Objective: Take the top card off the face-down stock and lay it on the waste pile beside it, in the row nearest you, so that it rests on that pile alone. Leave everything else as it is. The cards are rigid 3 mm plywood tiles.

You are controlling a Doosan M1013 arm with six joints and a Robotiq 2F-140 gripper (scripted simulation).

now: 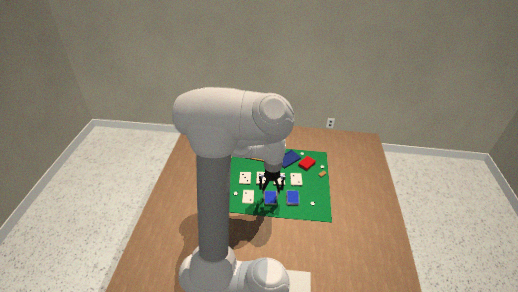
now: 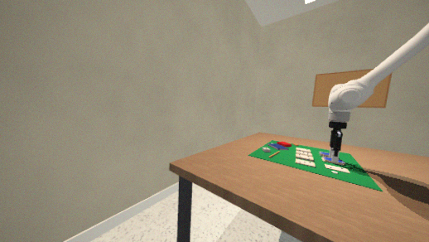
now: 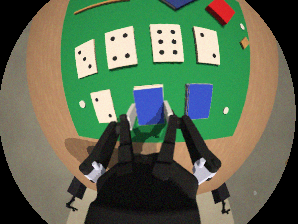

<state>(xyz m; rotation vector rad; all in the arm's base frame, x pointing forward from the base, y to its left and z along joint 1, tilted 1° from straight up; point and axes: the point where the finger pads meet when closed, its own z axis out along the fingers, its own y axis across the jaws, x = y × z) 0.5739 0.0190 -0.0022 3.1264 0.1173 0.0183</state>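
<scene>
The blue-backed card [image 3: 149, 104] sits clamped by its side edges between the gripper [image 3: 150, 120] fingers, held part-closed on it, in the near row of the green mat [image 1: 320, 200]. To its right lies the blue stock [image 3: 198, 100], apart from it, and to its left a face-up white card [image 3: 103, 106]; four face-up cards [image 3: 166, 43] line the far row

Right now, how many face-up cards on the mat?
5. Four in the far row. One in the near row, left of the blue card between the claw fingers. Any beneath aren't visible.
</scene>
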